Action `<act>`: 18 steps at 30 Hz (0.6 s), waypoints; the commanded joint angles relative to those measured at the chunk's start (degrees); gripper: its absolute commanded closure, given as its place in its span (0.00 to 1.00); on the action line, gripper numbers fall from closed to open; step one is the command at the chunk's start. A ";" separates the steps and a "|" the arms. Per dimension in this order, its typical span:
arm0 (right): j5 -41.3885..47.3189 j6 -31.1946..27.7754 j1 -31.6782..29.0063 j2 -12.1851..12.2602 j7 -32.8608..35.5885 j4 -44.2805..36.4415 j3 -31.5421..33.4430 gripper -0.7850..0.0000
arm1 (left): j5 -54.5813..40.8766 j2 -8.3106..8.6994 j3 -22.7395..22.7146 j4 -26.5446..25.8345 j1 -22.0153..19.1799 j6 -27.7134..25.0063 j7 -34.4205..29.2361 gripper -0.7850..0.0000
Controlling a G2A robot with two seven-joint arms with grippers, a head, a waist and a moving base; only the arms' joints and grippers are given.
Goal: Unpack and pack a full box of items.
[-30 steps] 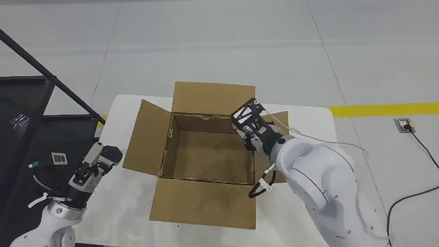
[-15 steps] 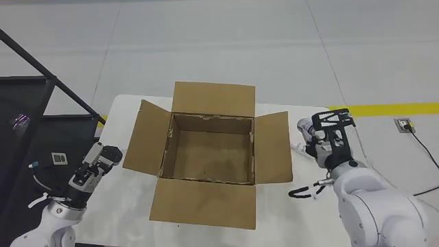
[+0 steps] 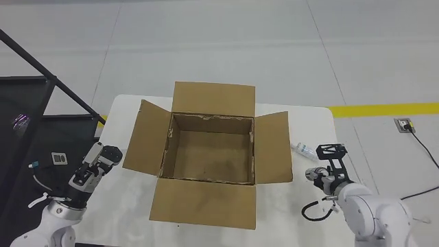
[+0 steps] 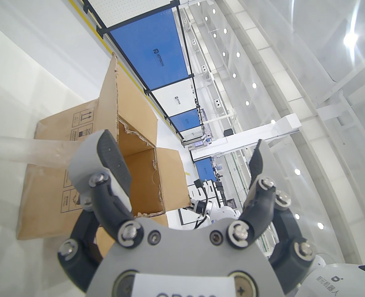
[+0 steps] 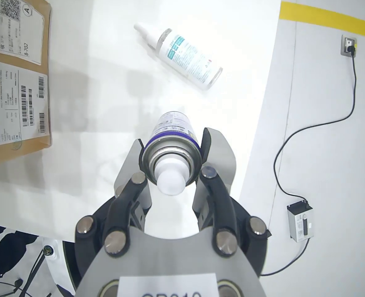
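An open cardboard box stands in the middle of the white table with its flaps spread; its inside looks bare. The box also shows ahead of my left gripper, which is open with nothing between its fingers, at the table's left front. My right gripper is shut on a spray can with a white cap and purple band, held upright over the table to the right of the box. A clear spray bottle lies on its side just beyond it.
The box's right side, with shipping labels, faces the can. The table's right edge is near the right gripper. A dark frame stands to the left of the table. A floor socket with cable sits at the right.
The right arm has swung from over the box's right rim out to the right and down toward the table's right front, carrying the spray can. The left arm has stayed still.
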 commanded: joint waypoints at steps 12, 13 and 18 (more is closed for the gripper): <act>-2.73 2.28 3.55 0.02 -1.02 8.83 -3.29 1.00 | 0.00 0.00 0.00 0.00 0.00 0.00 0.00 0.00; -2.79 2.33 3.83 0.02 -0.77 9.23 -3.46 0.95 | 0.00 0.00 0.00 0.00 0.00 0.00 0.00 0.00; -2.43 2.71 4.66 0.03 -0.45 10.26 -3.98 0.64 | 0.00 0.00 0.00 0.00 0.00 0.00 0.00 0.00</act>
